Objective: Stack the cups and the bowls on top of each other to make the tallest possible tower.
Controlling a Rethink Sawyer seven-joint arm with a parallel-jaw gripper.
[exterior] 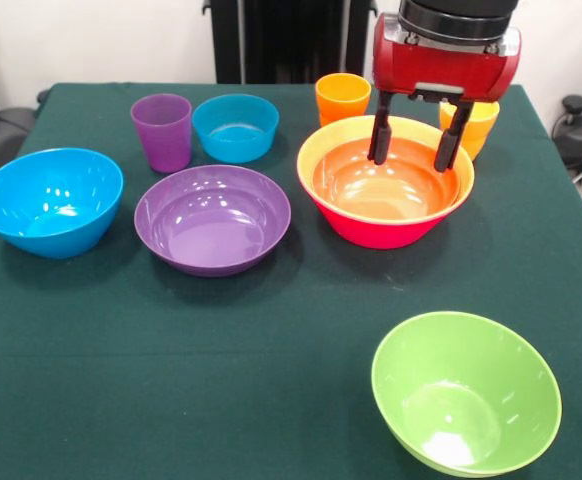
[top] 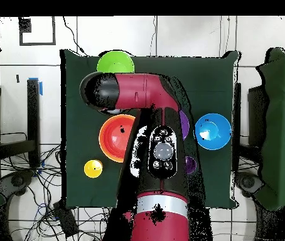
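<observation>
three cups point(exterior: 161, 131), six bowls point(exterior: 212, 218); gripper point(exterior: 412, 150) spread wide, holding nothing.

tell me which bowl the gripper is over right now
The gripper hangs open over the cloth between the green bowl and the nested stack, orange bowls inside the large pink one. The purple, blue and green bowls sit alone.
</observation>
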